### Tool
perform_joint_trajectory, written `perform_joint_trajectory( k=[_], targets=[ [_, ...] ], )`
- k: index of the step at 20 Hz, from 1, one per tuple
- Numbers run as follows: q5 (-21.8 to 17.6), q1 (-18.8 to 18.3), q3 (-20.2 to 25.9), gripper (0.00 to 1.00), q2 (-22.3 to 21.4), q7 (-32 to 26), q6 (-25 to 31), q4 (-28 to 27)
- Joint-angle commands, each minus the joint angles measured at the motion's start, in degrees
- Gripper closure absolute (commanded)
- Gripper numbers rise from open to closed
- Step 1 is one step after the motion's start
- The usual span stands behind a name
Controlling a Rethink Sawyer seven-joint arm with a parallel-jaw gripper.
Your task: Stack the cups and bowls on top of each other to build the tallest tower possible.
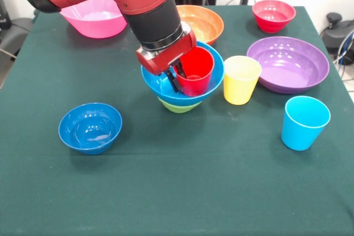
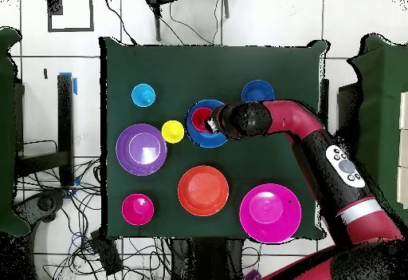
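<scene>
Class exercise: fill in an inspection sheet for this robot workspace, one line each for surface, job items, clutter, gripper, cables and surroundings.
Surface: table under a dark green cloth.
Job items: tower so far is a green bowl at the bottom, large blue bowl on it, red cup upright inside. Loose around it: yellow cup, sky-blue cup, small blue bowl, purple bowl, small red bowl, orange bowl, pink bowl.
Clutter: nothing seen.
Gripper: gripper at the red cup's rim, one finger inside; grip unclear.
Cables: cables tangled on the floor beside the table.
Surroundings: white tiled floor.
</scene>
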Motion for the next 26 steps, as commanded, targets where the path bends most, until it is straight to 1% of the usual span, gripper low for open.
perform_joint_trajectory(
  k=[1, 15, 21, 23, 26],
  targets=[
    [-5.33, 3.17, -3.03, 1.0, 2.96, -11.63, -0.59, -4.57],
    [-6.15, 4.85, -4.41, 1.0, 2.3, -10.7, 0.38, -6.56],
    [-6.04, 5.62, -5.16, 1.0, -0.15, -10.49, 2.37, -5.97],
    [-5.82, 5.12, -5.18, 1.0, -1.3, -10.86, 2.96, -5.07],
    [-6.0, 5.33, -5.7, 1.0, -2.17, -10.81, 3.63, -4.81]
  ],
)
